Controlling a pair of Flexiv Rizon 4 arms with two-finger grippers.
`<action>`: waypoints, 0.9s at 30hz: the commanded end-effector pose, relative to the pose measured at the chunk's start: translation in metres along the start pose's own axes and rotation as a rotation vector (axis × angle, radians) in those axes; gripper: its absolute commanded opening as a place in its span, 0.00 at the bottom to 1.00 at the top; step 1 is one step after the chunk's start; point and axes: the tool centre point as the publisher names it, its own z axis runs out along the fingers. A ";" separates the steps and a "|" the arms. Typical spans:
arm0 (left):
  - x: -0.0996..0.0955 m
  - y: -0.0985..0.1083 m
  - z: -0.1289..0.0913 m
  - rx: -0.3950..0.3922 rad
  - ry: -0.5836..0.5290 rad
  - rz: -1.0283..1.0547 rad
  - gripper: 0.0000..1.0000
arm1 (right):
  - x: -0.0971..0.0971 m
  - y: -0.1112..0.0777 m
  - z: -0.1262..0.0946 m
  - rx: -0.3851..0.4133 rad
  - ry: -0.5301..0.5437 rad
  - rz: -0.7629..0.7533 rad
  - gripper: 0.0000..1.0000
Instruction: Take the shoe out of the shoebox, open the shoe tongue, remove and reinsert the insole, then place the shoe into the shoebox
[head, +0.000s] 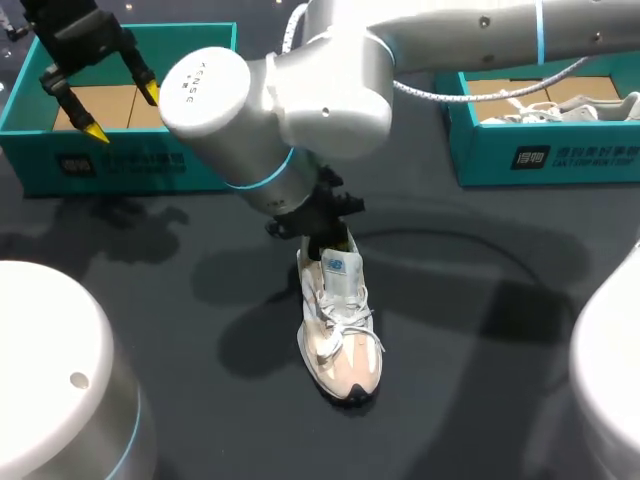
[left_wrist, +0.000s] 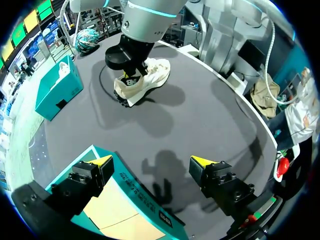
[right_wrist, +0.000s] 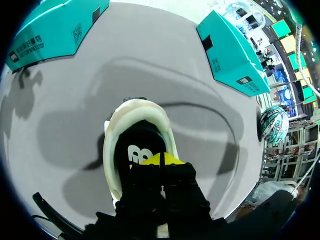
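Dark table (head: 480, 330), shoe (head: 340, 335) under right pincer (right_wrist: 161, 160)

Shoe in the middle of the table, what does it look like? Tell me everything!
The shoe is a white and pale peach sneaker with white laces, a dark sole edge at the toe and a tongue with a small blue label. It stands upright on its sole on the dark table, toe pointing toward the robot. Its inside looks dark. The right tool sits at its opening, yellow tips together; whether they pinch anything is hidden.
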 end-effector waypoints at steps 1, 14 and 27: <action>0.001 0.000 0.000 -0.002 0.001 0.000 1.00 | 0.006 0.000 0.019 0.015 0.007 -0.003 0.00; 0.001 0.000 0.000 -0.002 0.001 0.000 1.00 | 0.007 -0.002 -0.002 -0.029 -0.041 -0.035 0.00; 0.001 0.000 0.000 -0.002 0.001 0.000 1.00 | 0.003 -0.009 0.039 0.095 -0.075 -0.071 0.00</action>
